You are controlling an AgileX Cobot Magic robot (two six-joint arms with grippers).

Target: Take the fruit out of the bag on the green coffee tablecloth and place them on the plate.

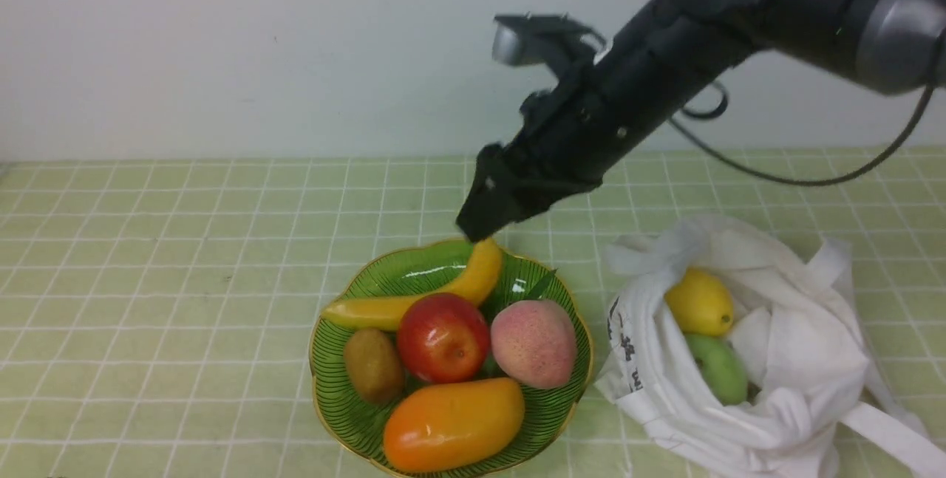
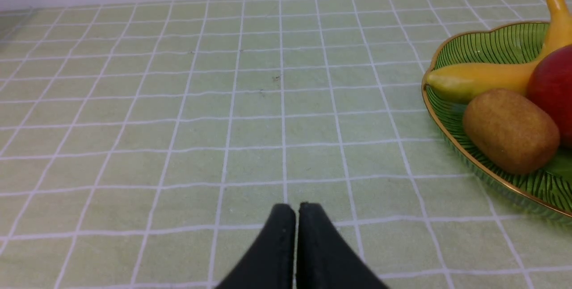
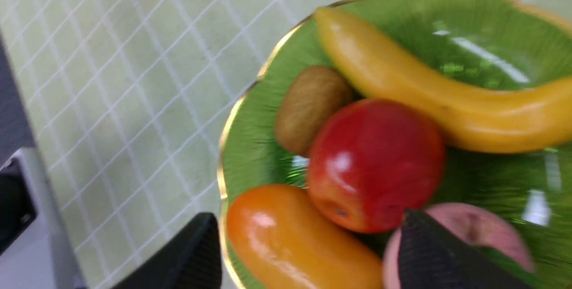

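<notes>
The right hand (image 1: 477,225) was held over the far rim of the glossy green ribbed plate (image 1: 329,389), fingers apart, nothing clamped. The yellow lemon (image 1: 698,302) and the smaller green rounded fruit (image 1: 718,369) were seen in the soft white cloth bag (image 1: 798,360), to that hand's right and nearer the robot. The right arm was judged the nearer. The left hand (image 2: 296,211) was seen with fingers together, empty.

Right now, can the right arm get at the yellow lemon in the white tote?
Probably yes. The yellow lemon lies uncovered in the open mouth of the white cloth tote bag, and the right tool hangs empty, jaws apart, over the green plate.
</notes>
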